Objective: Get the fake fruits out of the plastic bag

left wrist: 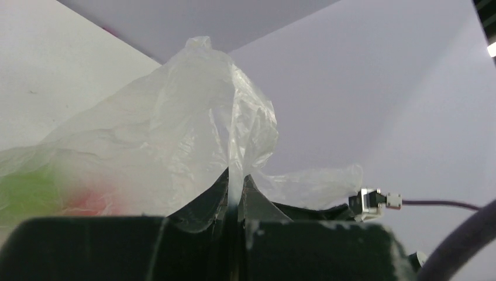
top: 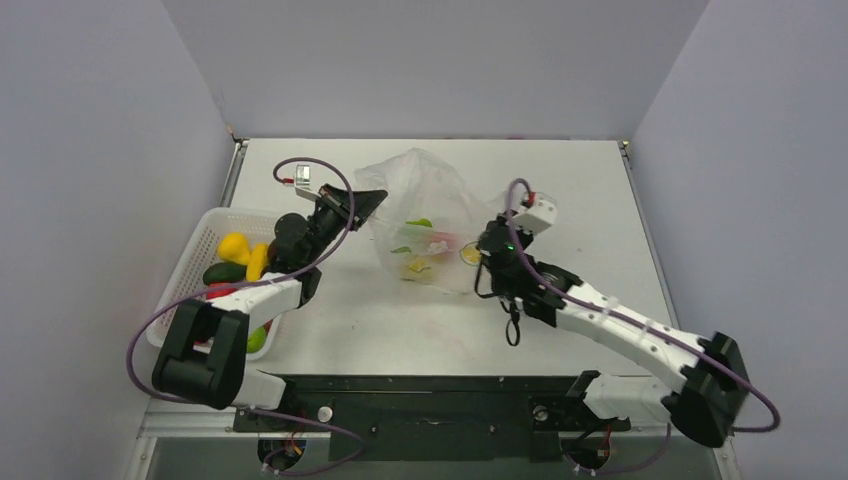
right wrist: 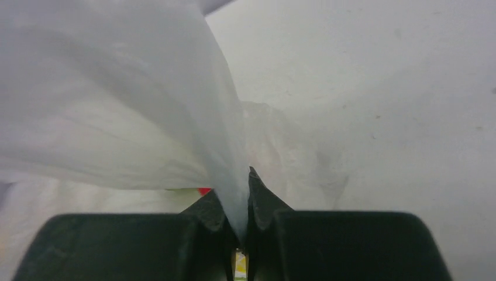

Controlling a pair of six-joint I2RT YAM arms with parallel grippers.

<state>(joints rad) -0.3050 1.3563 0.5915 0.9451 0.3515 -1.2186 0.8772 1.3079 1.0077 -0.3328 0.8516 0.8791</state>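
Note:
The clear plastic bag (top: 425, 215) stands bunched up at the middle of the table, with a red fruit (top: 440, 243) and green shapes (top: 420, 223) showing through its film. My left gripper (top: 372, 203) is shut on the bag's left edge; in the left wrist view the film (left wrist: 199, 129) rises from between my fingertips (left wrist: 236, 190). My right gripper (top: 482, 248) is shut on the bag's right edge; in the right wrist view film (right wrist: 146, 105) is pinched in my gripper (right wrist: 240, 190). Several fake fruits, yellow (top: 235, 247), dark green (top: 224, 272) and red (top: 220, 291), lie in the basket.
A white lattice basket (top: 205, 240) stands at the left edge of the table, under my left arm. Grey walls close in the table on three sides. A purple cable (top: 310, 165) loops above the left arm.

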